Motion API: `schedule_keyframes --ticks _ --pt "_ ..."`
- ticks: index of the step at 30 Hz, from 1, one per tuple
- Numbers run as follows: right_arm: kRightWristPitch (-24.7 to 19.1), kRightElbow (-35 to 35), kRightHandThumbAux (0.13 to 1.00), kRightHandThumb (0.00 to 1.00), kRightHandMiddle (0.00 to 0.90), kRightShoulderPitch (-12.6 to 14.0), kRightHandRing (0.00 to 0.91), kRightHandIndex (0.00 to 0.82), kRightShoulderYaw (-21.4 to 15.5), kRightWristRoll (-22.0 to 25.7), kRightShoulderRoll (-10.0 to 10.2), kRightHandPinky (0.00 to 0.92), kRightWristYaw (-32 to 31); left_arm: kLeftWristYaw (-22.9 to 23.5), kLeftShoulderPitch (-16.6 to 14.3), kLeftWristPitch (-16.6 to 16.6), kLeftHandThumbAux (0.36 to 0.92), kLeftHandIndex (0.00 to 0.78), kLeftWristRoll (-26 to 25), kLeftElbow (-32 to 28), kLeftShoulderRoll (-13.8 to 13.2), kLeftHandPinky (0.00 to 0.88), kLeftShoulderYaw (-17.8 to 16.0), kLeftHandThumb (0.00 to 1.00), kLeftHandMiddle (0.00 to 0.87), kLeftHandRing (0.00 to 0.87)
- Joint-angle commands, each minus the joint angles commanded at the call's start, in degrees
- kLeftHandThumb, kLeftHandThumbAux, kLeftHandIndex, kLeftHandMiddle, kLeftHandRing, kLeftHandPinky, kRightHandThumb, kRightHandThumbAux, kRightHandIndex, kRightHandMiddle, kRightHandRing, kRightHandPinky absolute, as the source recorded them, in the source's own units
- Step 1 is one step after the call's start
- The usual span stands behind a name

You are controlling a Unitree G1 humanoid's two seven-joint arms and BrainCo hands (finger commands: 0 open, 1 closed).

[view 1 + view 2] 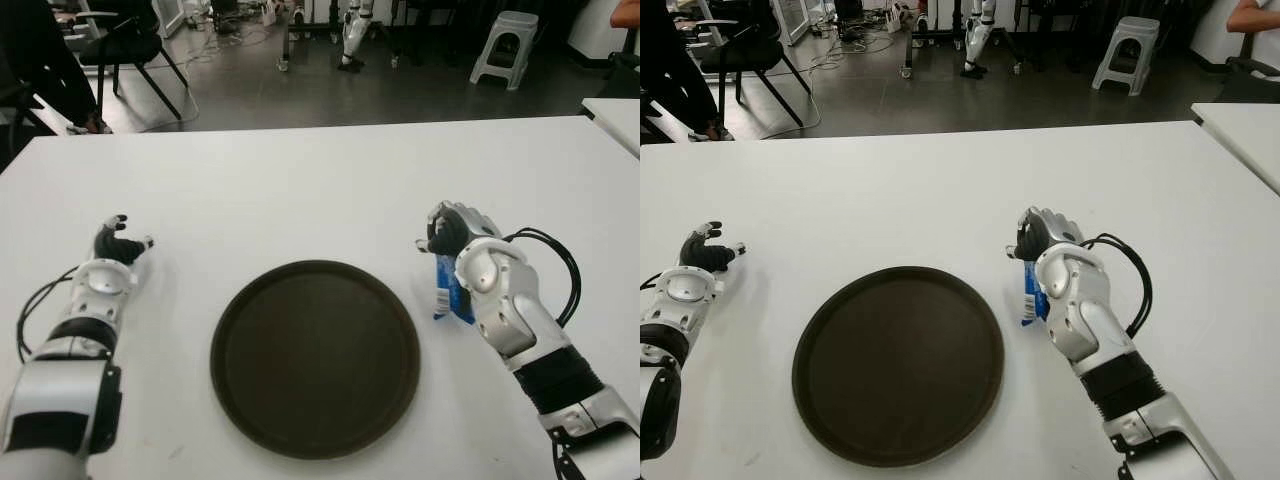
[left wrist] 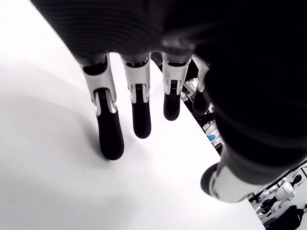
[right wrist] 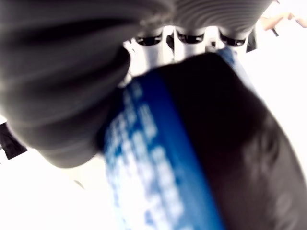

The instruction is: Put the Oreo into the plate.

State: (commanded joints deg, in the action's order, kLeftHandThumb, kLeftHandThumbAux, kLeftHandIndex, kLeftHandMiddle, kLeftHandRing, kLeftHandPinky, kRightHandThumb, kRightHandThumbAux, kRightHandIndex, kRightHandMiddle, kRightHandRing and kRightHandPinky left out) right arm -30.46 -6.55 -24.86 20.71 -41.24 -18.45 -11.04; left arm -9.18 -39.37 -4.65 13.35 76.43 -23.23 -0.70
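The blue Oreo pack [image 1: 449, 291] hangs under my right hand [image 1: 452, 235], just right of the dark round plate [image 1: 315, 355]. My right hand's fingers are curled around the pack, which fills the right wrist view as a blue wrapper [image 3: 158, 177] pressed against the palm. The pack's lower end points toward the white table [image 1: 300, 190], and I cannot tell whether it touches. My left hand [image 1: 118, 243] shows at the left of the plate, its fingers [image 2: 110, 139] relaxed and spread above the table, holding nothing.
Beyond the table's far edge is a dark floor with a black chair [image 1: 125, 45], a grey stool [image 1: 505, 45] and another robot's legs [image 1: 352, 40]. A second white table's corner [image 1: 615, 115] shows at the right.
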Motion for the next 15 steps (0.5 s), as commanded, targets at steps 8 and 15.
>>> schedule_keyframes --ticks 8,15 --pt "0.31 -0.07 0.79 0.353 0.808 -0.25 0.815 0.67 -0.31 0.28 0.11 0.814 -0.29 0.22 0.06 -0.31 0.763 0.049 -0.63 0.0 0.03 0.193 -0.35 0.249 0.127 0.167" --pt "0.93 -0.17 0.779 0.355 0.797 -0.05 0.804 0.64 -0.89 0.84 0.61 0.802 0.62 -0.05 0.09 -0.39 0.758 0.046 -0.67 0.03 0.06 0.201 -0.4 0.262 0.129 0.172"
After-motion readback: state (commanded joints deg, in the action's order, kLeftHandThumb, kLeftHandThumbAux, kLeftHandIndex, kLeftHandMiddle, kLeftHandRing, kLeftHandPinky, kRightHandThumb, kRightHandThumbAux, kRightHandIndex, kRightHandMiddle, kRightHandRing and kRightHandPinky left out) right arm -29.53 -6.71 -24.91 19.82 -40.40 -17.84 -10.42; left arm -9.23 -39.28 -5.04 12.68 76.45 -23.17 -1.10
